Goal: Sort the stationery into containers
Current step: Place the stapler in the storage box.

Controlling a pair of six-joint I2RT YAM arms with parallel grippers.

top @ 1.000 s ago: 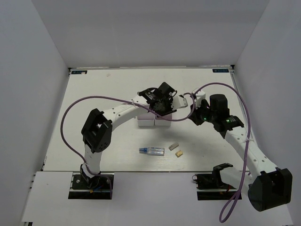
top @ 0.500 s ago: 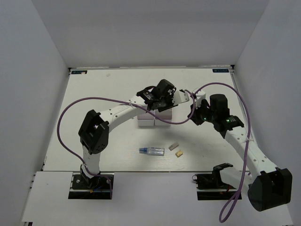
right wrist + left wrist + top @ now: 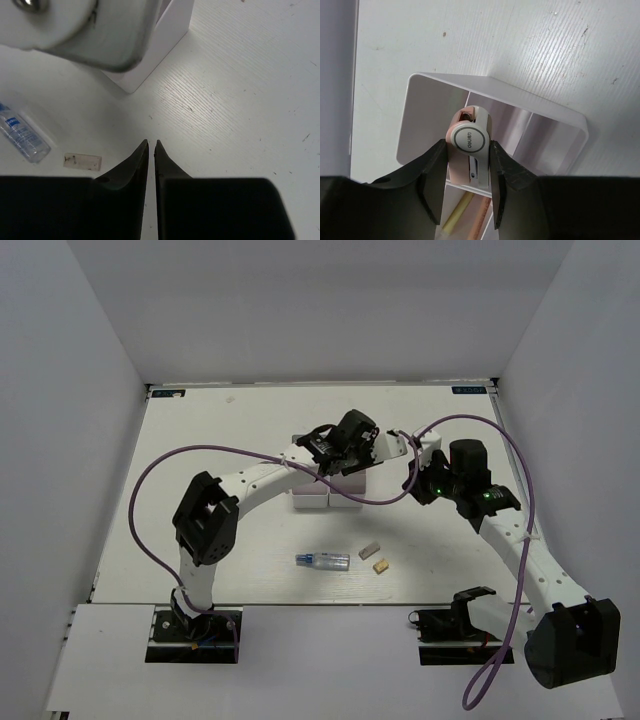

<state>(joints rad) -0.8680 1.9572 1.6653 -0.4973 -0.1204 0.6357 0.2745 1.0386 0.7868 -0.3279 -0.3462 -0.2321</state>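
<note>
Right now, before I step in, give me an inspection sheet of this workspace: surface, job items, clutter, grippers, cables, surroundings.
Surface: white table, scuffed, with small dark specks.
Job's things: white containers mid-table, partly under the left arm; yellow stick in one compartment; silver-blue tube, pale eraser and tan eraser loose on the table.
Clutter: nothing seen.
Grippers: left gripper shut on pink correction tape over an end compartment; right gripper shut, empty, over bare table.
Cables: purple cables loop off both arms.
Surroundings: plain white walls.
</note>
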